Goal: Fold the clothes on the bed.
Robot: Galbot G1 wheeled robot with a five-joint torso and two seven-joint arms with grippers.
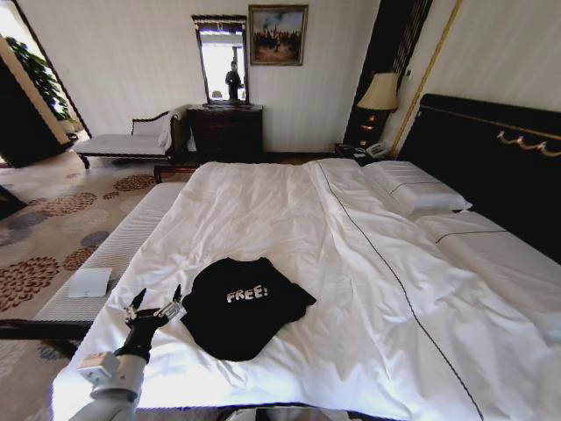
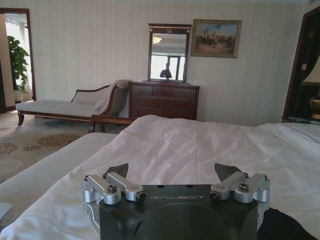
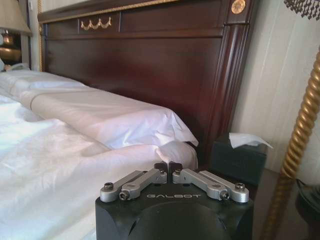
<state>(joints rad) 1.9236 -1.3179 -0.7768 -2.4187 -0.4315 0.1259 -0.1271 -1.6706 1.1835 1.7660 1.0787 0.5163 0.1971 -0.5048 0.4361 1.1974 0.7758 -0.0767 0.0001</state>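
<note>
1. The black T-shirt [image 1: 244, 307] lies on the white duvet near the foot corner of the bed [image 1: 289, 219], on the robot's left half of it, bunched into a rounded heap with the white "FREE!" lettering facing up
2. One sleeve or corner of the shirt sticks out toward the robot's right, and the lower edge curves down toward the mattress edge; in the left wrist view a dark patch of the shirt [image 2: 285, 225] shows just beside the gripper body
3. The left gripper [image 1: 154, 301] hovers just beside the shirt on its left, over the duvet, its fingers spread apart and not touching the fabric; the left wrist view shows the two dark fingertips [image 2: 117, 170] wide open above the white cover
4. The right gripper [image 3: 168, 167] is well away from the shirt, by the head end of the bed, with its fingertips pressed together and nothing between them; it faces the dark wood headboard [image 3: 150, 55] and a pillow [image 3: 100, 117]
5. A small white folded cloth [image 1: 89, 282] rests on the striped bench [image 1: 114, 254] alongside the bed, to the left of the left gripper
6. Next to the headboard stands a dark tissue box [image 3: 239, 160] with a white tissue poking out
7. Against the far wall are a dark dresser [image 1: 226, 132] with a mirror [image 1: 220, 60] above it, a framed painting [image 1: 277, 35] and a white chaise [image 1: 131, 140]
</note>
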